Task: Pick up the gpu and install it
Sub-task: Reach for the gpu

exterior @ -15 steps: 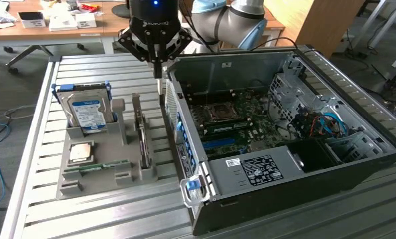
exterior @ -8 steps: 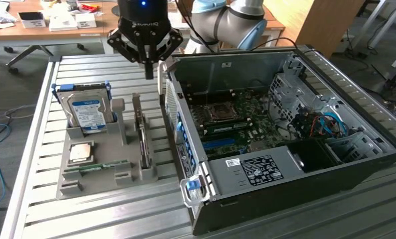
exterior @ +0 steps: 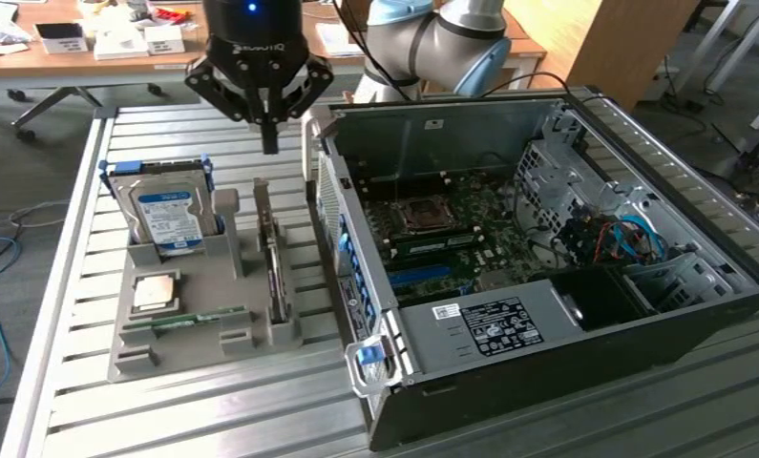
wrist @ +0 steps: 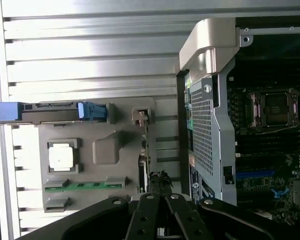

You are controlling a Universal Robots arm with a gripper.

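The gpu [exterior: 272, 256] stands on its edge in a slot at the exterior view's right side of the grey holder tray [exterior: 188, 355], next to the open computer case [exterior: 685, 315]. My gripper [exterior: 269, 143] hangs in the air above the card's far end, shut, with nothing between its fingers. In the wrist view the gpu [wrist: 144, 155] runs edge-on as a thin strip with its metal bracket end [wrist: 140, 116] farthest from me, and my closed gripper [wrist: 160, 200] sits over its near end. The motherboard [exterior: 462, 239] lies exposed inside the case.
The tray also holds an upright silver hard drive [exterior: 165, 212] in a blue frame, a CPU [exterior: 157, 291] and a thin green RAM stick [exterior: 185, 320]. All of it rests on a slatted metal table [exterior: 162, 410]. A grey power supply [exterior: 507, 324] fills the case's near corner.
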